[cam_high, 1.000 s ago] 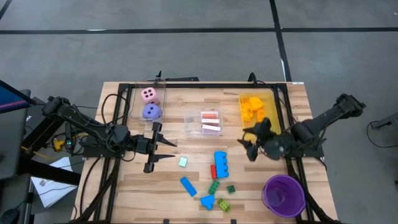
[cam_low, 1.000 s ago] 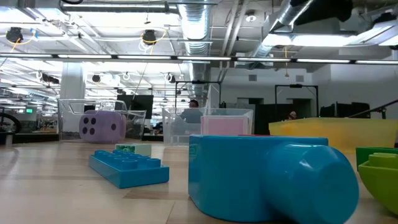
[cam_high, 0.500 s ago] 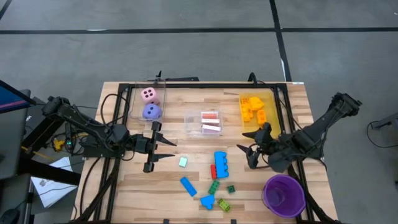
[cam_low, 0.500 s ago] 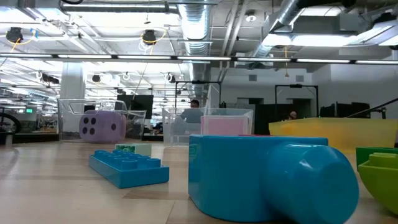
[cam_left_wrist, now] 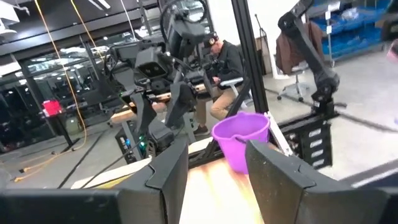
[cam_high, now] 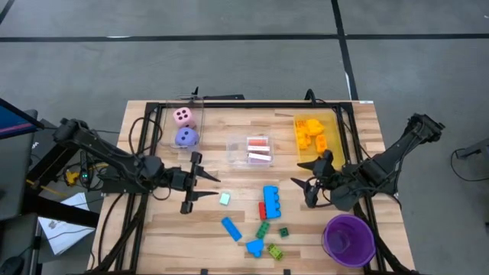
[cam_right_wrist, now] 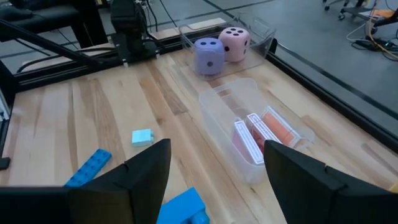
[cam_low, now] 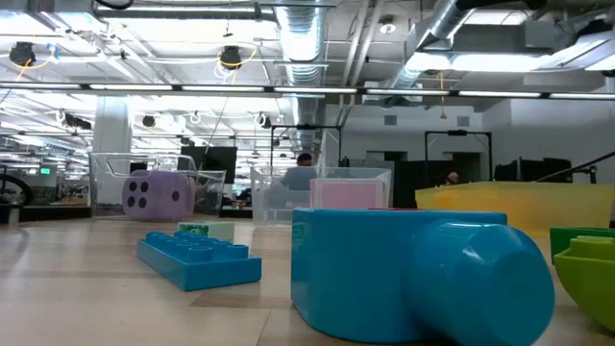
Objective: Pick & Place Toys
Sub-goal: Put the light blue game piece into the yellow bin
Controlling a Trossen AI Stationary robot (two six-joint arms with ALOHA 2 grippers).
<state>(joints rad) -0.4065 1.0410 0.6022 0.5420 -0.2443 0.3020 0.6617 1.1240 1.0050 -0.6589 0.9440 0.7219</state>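
Several bricks [cam_high: 263,218] remain loose on the table [cam_high: 153,229]; dice [cam_high: 184,127], cards [cam_high: 258,150], yellow bricks [cam_high: 311,131] binned. Left gripper [cam_high: 200,190] and right gripper [cam_high: 306,186]: fingers apart, empty.

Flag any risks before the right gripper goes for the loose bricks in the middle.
The right gripper is open and empty beside the blue brick, which touches a red brick; a grab could catch both. The purple cup sits close under that arm, so a swing might knock it. The left gripper hovers near the small mint block.
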